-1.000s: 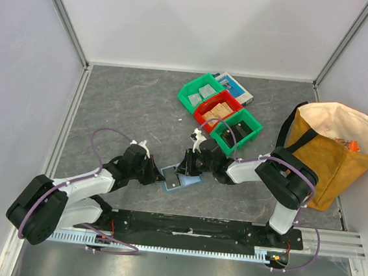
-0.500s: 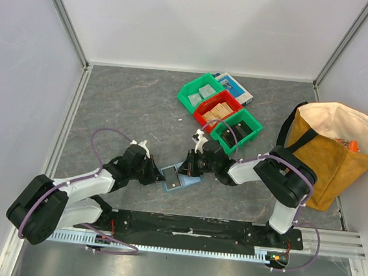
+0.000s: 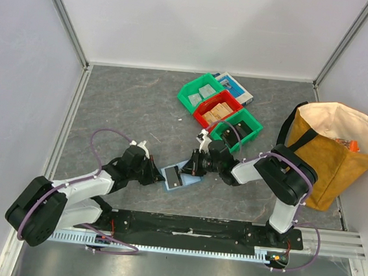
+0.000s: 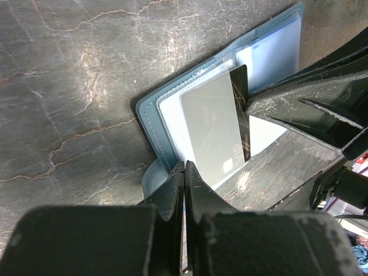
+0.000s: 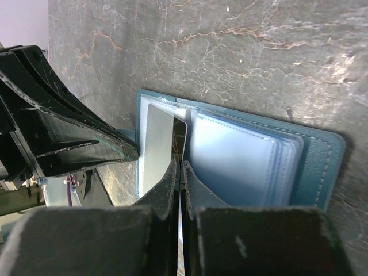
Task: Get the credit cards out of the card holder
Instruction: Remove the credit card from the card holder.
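The slate-blue card holder [image 3: 190, 180] lies open on the grey table between my two arms. Its clear pocket sleeves [image 5: 236, 164] show in the right wrist view. A pale grey credit card [image 4: 210, 129] rests flat on the holder's left half. A second, dark-faced credit card [image 4: 244, 109] stands tilted on edge beside it. My right gripper [image 5: 180, 167] is shut on that dark card's edge [image 5: 183, 141]. From the left, my left gripper [image 4: 184, 168] is shut on the holder's near edge [image 4: 150, 179]. The two grippers [image 3: 159, 174] [image 3: 191, 169] face each other across the holder.
Two green bins [image 3: 204, 93] [image 3: 237, 131] and a red bin [image 3: 218, 109] with small items sit behind the holder. A blue-and-white flat box [image 3: 239, 86] lies behind them. An open tan bag [image 3: 332, 152] stands at the right. White walls enclose the table.
My right gripper has closed on the dark card and drawn back slightly to the right. The left arm has stayed still on the holder.
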Robot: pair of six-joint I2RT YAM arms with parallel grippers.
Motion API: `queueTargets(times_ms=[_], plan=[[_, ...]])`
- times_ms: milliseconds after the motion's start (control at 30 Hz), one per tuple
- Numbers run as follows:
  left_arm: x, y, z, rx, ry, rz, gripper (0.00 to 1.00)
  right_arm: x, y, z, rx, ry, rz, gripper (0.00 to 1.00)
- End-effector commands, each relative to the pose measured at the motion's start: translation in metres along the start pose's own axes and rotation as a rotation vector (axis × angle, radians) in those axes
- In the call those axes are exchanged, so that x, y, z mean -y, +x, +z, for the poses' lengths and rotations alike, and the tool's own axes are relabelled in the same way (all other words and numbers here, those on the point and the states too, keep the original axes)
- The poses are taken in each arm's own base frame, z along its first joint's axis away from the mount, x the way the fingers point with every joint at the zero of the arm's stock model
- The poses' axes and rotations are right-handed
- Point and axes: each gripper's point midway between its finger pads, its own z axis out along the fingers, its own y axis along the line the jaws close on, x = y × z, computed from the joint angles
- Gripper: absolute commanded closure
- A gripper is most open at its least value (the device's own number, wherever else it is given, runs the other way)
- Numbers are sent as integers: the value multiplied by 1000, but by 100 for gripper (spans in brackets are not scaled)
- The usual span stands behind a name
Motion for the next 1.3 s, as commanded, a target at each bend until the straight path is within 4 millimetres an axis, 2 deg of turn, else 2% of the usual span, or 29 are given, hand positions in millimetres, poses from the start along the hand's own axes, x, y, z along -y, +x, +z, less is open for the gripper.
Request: queueTargets(times_ms=[0,200,300,333,400,567,733,833,967,1100,1267], plan=[[-21,14,-1,-27,-70,-10,98,1,-11,-9,38,-8,-12,100],[-22,14,-2,-31,-74,-10,98,6,-19,-17,60,34,-22,100],[-18,12,-3,-27,-66,-3,98,2,-22,-18,57,31,-31,100],[-16,10,-4,-21,-61,-3,98,1,-22,-18,55,26,-35,97],[-9,6,-7,-11,-42,1,91,0,-24,-18,53,30,-39,84],[21,-13,-21,36,29,25,77,0,-30,-20,60,61,-72,72],[49,-25,-31,47,103,45,76,-1,-36,-23,64,82,-108,67],[56,-29,-28,41,112,58,78,-3,-40,-22,64,82,-121,67],[54,-24,-17,8,101,65,86,-7,-40,-18,42,60,-129,67],[39,-14,-2,-36,61,56,94,-9,-40,-16,32,51,-135,66],[21,-2,12,-73,24,47,98,-3,-37,-12,-2,68,-140,65]])
